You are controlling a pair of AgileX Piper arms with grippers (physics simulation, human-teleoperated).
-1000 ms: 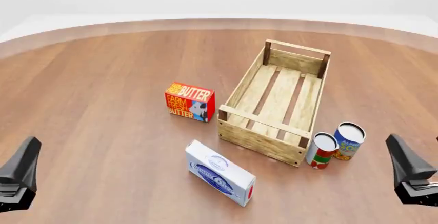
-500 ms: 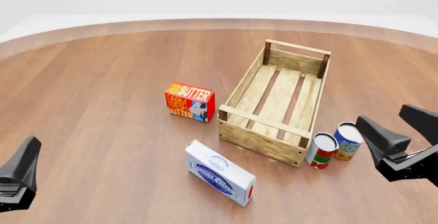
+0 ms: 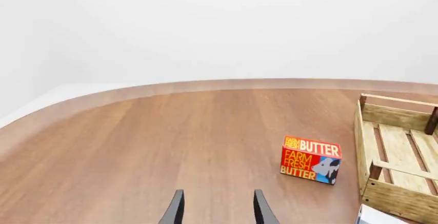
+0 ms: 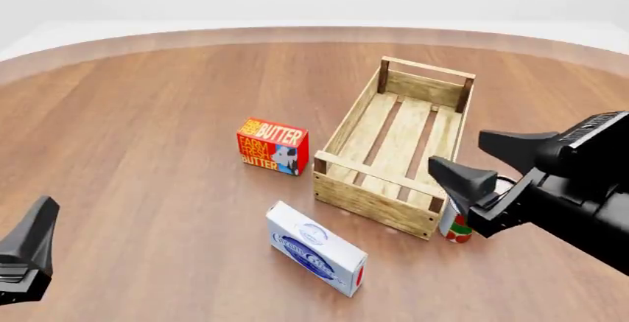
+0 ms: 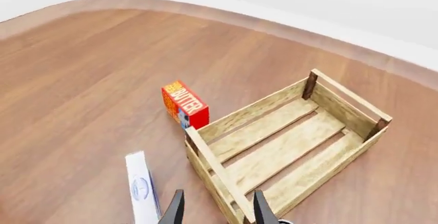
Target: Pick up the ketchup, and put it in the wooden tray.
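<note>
The ketchup is out of view in every frame. The wooden tray (image 4: pixel 376 203) is a long slatted crate right of the table's middle, and nothing lies in it; it also shows in the left wrist view (image 3: pixel 384 195) and the right wrist view (image 5: pixel 288 147). My right gripper (image 4: pixel 458 152) hangs open over the tray's near right corner, and its fingers (image 5: pixel 174 209) hold nothing. At the front left edge my left gripper (image 4: pixel 40 213) sits low, and its fingers (image 3: pixel 176 211) stand apart over bare table.
A red butter box (image 4: pixel 272 147) stands left of the tray. A white and blue box (image 4: pixel 317 249) lies in front of the tray's near left corner. A red-and-green can (image 4: pixel 454 228) peeks out under my right arm at the near right corner.
My right arm has swung from the front right edge up and left, over the cans, to the tray's near right corner. It now covers the blue can. The left gripper has not moved.
</note>
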